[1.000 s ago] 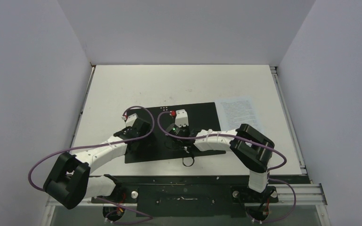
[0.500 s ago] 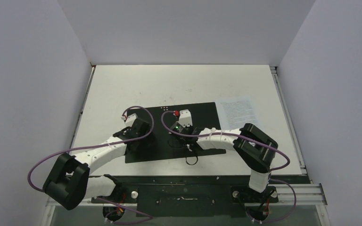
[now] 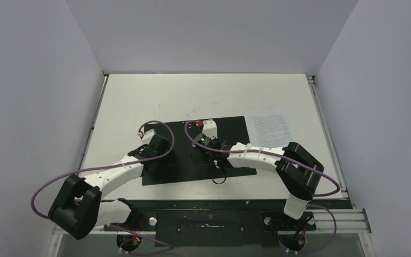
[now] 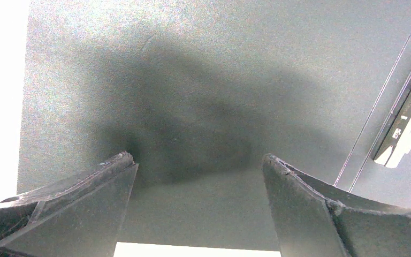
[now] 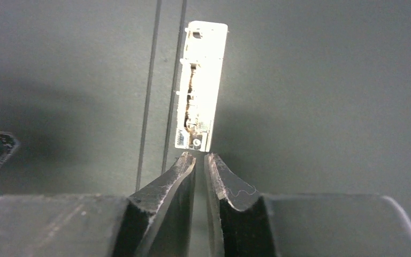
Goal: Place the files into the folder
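Note:
The folder (image 3: 230,128) lies open on the table, black inside up. Its metal spine clip (image 5: 200,85) runs along the middle crease and shows at the right edge of the left wrist view (image 4: 406,120). The files (image 3: 268,127), white printed sheets, lie on the table just right of the folder. My left gripper (image 3: 158,149) stands wide open over the folder's left half (image 4: 219,80), with nothing between its fingers (image 4: 198,158). My right gripper (image 3: 203,147) hovers at the clip's near end, all but shut, a thin slit between its empty tips (image 5: 199,155).
The white tabletop (image 3: 203,96) extends behind the folder to the grey back wall. Grey walls close in the left and right sides. A metal rail (image 3: 326,134) runs along the table's right edge. Purple cables loop off both arms.
The right arm has raised its gripper a little, its elbow shifting right. Its tips have parted by a slit. The left arm has not moved.

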`<state>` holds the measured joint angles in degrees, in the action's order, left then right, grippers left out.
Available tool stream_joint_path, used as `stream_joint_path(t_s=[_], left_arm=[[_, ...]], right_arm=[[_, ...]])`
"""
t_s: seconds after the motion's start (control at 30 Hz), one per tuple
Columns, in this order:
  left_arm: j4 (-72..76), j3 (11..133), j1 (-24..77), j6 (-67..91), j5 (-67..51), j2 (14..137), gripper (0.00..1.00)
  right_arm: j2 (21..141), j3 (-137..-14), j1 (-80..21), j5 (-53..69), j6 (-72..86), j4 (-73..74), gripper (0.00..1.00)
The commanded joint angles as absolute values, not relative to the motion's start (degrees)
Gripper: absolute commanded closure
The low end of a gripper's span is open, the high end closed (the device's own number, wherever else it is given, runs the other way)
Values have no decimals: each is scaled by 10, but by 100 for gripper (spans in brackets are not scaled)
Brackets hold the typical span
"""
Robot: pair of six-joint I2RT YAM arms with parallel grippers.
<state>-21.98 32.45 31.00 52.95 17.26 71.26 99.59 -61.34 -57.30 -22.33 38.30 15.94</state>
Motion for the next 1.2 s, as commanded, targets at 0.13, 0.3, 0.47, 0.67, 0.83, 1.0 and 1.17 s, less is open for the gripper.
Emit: stream_joint_path(t_s=[0.13, 0.3, 0.47, 0.67, 0.83, 1.0, 1.17], left_arm=[[-247, 305, 307, 526, 160, 720, 12], [-247, 305, 308, 525, 158, 720, 12], [-246, 306, 308, 525, 157, 720, 12], [-246, 306, 308, 525, 158, 721, 12], [-246, 306, 308, 525, 158, 722, 12], [-246, 305, 308, 525, 159, 723, 12], [-246, 305, 308, 526, 160, 723, 12]], right_arm=[[1011, -669, -578, -207, 375, 135, 82], [1033, -679, -578, -208, 371, 134, 88], [1050, -684, -578, -209, 367, 135, 95], [1060, -682, -579, -215, 365, 139, 95], [1067, -679, -579, -219, 364, 137, 95], [1077, -679, -579, -218, 363, 137, 95], [1084, -672, -580, -216, 361, 137, 95]])
